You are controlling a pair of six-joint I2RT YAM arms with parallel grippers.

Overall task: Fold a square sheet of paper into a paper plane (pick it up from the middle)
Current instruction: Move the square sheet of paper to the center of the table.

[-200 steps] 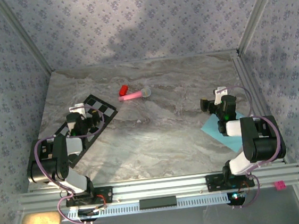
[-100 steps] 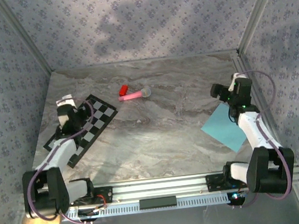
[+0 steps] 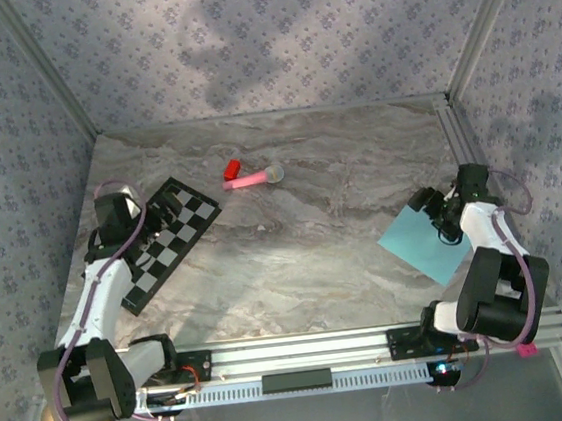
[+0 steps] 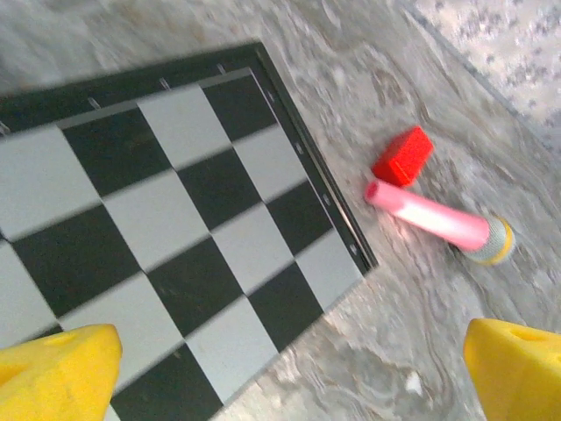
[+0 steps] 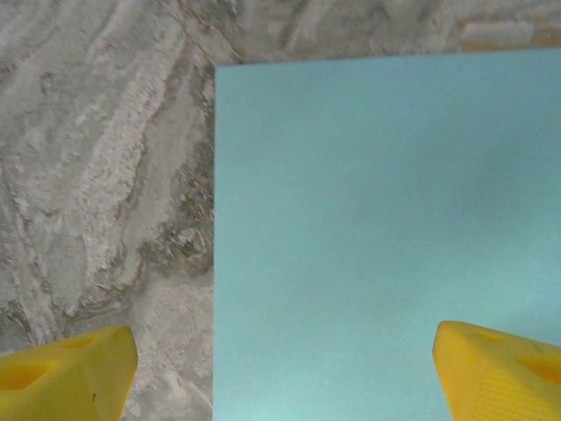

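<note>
Square sheet of paper (image 3: 421,248) lies flat on the counter (image 3: 305,248) near its right edge in the top view, the right jaws over its far corner, the left jaws over the checkered mat (image 3: 179,243). Left wrist view: left jaws spread above the checkered mat (image 4: 175,219); a red block (image 4: 403,155) and a pink stick (image 4: 429,219) lie beyond its edge. Right wrist view: right jaws spread above the sheet (image 5: 386,228), gripping nothing.
</note>
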